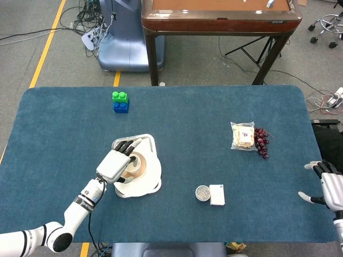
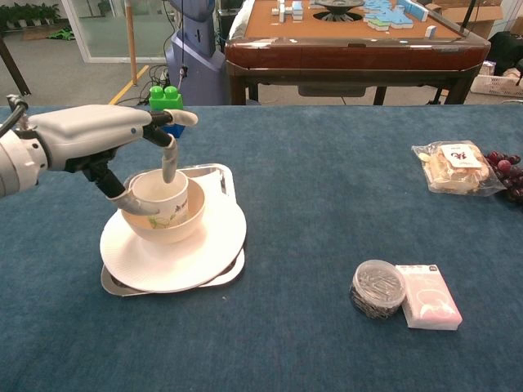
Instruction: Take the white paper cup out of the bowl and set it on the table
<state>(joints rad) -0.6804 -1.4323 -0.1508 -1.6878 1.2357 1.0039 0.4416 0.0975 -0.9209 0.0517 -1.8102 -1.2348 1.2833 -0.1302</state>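
White paper cup [image 2: 160, 198] stands upright in one bowl [image 2: 185, 222], which sits on one white plate [image 2: 188, 257] over one metal tray [image 2: 219, 177], toward the table's [image 2: 310, 245] left half, nearer its front edge. The left hand [image 2: 106, 139] reaches in from the left, palm down above the cup; one finger curves down to the cup's rim at the far side and the thumb [image 2: 135, 204] hooks low against its near-left wall (whether they actually press the cup I cannot tell). Toward the far left corner sits one green-and-blue block stack [image 1: 120, 101]. Near the front edge, right of centre, lie one round clear container [image 2: 377, 287] and one white packet [image 2: 428, 296], touching. Toward the right edge are one bagged snack [image 2: 454, 167] and one grape bunch [image 2: 507, 174]. The right hand [image 1: 329, 187] hangs off the front right corner, fingers spread, holding nothing.
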